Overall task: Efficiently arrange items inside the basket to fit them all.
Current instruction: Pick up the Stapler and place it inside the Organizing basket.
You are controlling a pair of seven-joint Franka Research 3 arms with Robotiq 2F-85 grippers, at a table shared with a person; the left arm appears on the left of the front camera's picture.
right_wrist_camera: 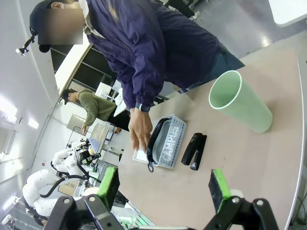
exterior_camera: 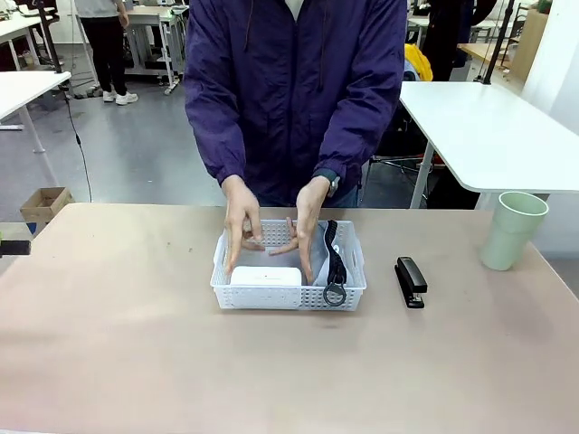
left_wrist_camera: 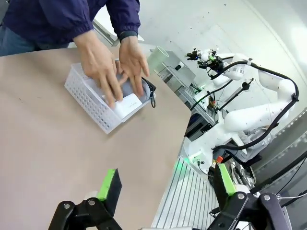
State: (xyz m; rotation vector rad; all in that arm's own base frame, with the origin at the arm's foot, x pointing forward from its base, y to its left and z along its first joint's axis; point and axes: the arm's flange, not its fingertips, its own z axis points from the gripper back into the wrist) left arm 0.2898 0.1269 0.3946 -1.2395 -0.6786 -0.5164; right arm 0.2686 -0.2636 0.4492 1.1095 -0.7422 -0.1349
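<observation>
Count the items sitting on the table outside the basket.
2. The black stapler lies just right of the basket; the pale green cup stands upright farther right, near the table edge. None looks hidden.

My desk (exterior_camera: 118, 344) is tan. On it sit a white basket (exterior_camera: 262, 297), a black stapler (exterior_camera: 410, 282) just to its right, and an upright pale green cup (exterior_camera: 511, 231).

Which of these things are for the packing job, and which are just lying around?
For the job: white basket, white box, grey CAMPUS pouch, black stapler, pale green cup.
Just lying about: cardboard box on the floor, white side table.
</observation>
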